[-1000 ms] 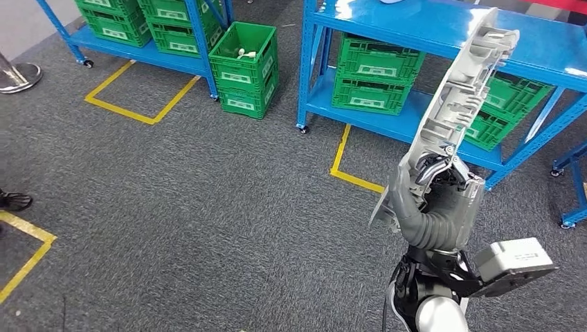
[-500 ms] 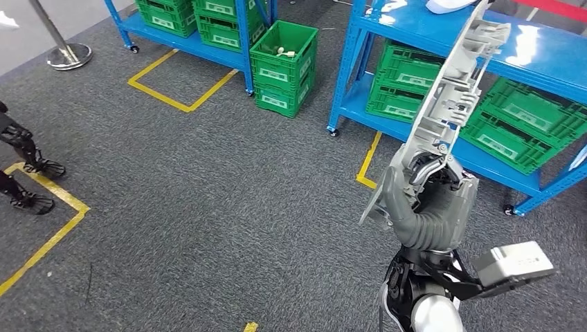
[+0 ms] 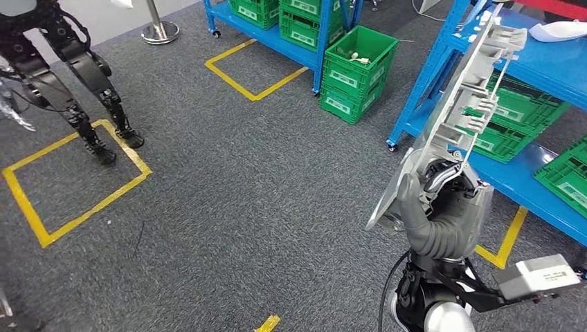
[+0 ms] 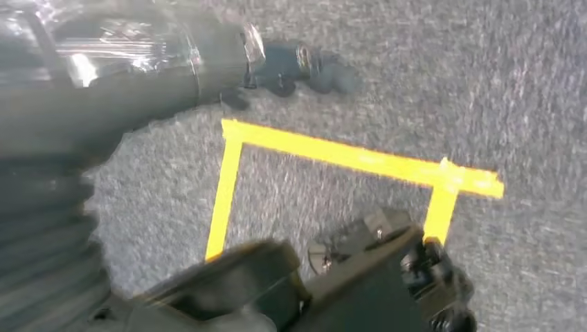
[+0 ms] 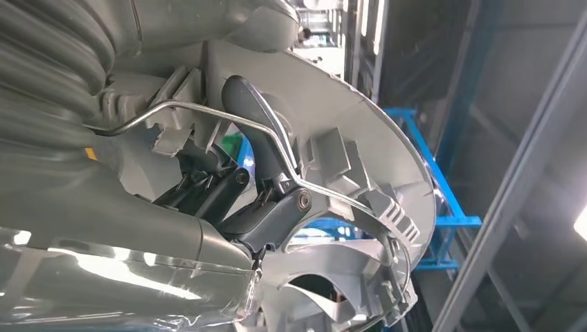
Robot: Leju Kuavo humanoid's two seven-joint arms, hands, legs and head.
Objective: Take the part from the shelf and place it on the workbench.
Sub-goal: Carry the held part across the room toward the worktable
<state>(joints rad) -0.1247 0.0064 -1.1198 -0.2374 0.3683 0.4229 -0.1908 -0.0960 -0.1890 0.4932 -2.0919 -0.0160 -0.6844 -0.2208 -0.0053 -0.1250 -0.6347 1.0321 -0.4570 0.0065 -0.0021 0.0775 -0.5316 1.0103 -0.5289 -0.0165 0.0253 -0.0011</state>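
The long grey part (image 3: 462, 104) stood nearly upright, tilted, its lower end clamped in the right robot hand (image 3: 443, 200) (fingers (image 5: 259, 138) hooked through its ribbing). Behind it ran the blue shelf (image 3: 547, 59), green crates (image 3: 516, 114) on its lower level, their white labels too small to read. A separate green crate (image 3: 358, 72) sat on the carpet with pale bits inside. The left robot hand (image 4: 62, 228) was blurred; its state I cannot tell.

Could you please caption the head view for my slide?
Right hand holds a long grey plastic part upright beside blue shelving.
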